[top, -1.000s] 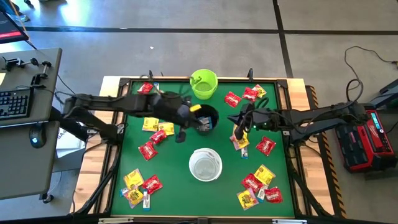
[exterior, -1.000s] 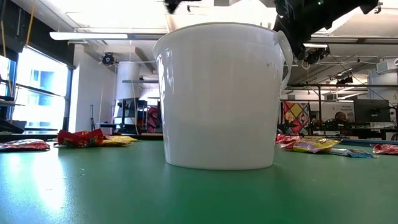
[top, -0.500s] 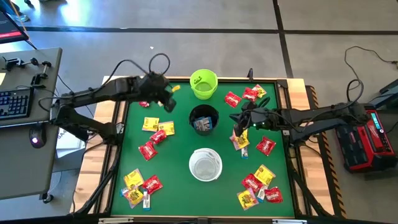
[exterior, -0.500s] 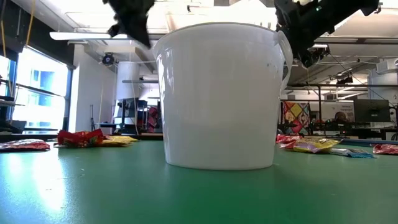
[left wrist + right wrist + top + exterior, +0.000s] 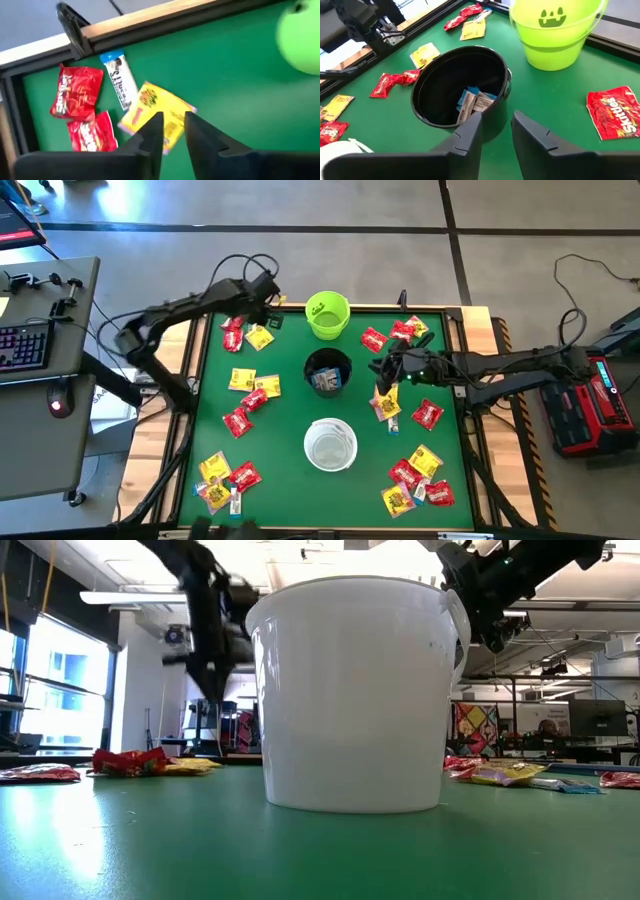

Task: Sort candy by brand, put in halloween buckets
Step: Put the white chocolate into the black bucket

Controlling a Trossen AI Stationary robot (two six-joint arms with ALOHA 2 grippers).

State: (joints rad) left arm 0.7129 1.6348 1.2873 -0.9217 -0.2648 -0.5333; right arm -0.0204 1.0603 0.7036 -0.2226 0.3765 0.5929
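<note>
My left gripper (image 5: 266, 316) hangs open over the table's far left corner, fingers pointing steeply down above a yellow candy packet (image 5: 159, 111). Beside that packet lie two red packets (image 5: 75, 92) and a blue-and-white one (image 5: 119, 80), flat on the green mat. My right gripper (image 5: 496, 131) stands open and touching nothing, just right of the black bucket (image 5: 328, 370). That bucket holds blue-and-white packets (image 5: 472, 102). The lime green bucket (image 5: 327, 314) stands at the far edge. The white bucket (image 5: 330, 445) stands nearer the front.
Loose red and yellow packets lie in heaps at the left middle (image 5: 250, 390), front left (image 5: 225, 478), far right (image 5: 398, 333), right middle (image 5: 428, 414) and front right (image 5: 415, 478). A raised dark frame (image 5: 200, 330) borders the mat. The white bucket (image 5: 355, 695) fills the low view.
My left gripper has swung from above the black bucket toward the table's far left corner, sinking and rolling as it went. It now hangs over the packets there. My right arm has stayed beside the black bucket.
</note>
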